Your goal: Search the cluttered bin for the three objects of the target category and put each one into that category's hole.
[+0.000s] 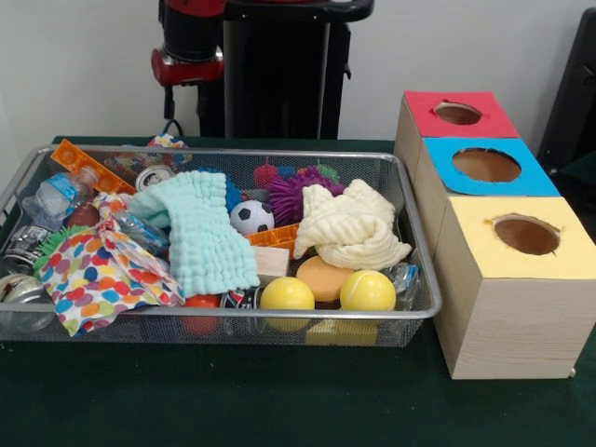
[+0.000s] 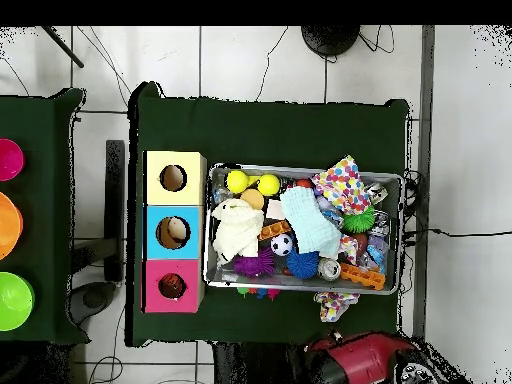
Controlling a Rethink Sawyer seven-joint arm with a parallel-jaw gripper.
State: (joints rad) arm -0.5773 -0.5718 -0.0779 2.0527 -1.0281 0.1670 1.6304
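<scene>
Bin [image 1: 421, 244] packed with clutter; two yellow balls [image 1: 287, 293] seen at its 6 o'clock edge. Arm [image 1: 189, 42] drawn back, jaws' state can't be told.

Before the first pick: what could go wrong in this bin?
1. The mint cloth and cream cloth drape over other items, so targets underneath may go unseen, or cloth may get dragged along.
2. The two yellow balls sit against the wire bin's near wall and could roll from a grasp.
3. The gripper is only partly visible in either view.
</scene>
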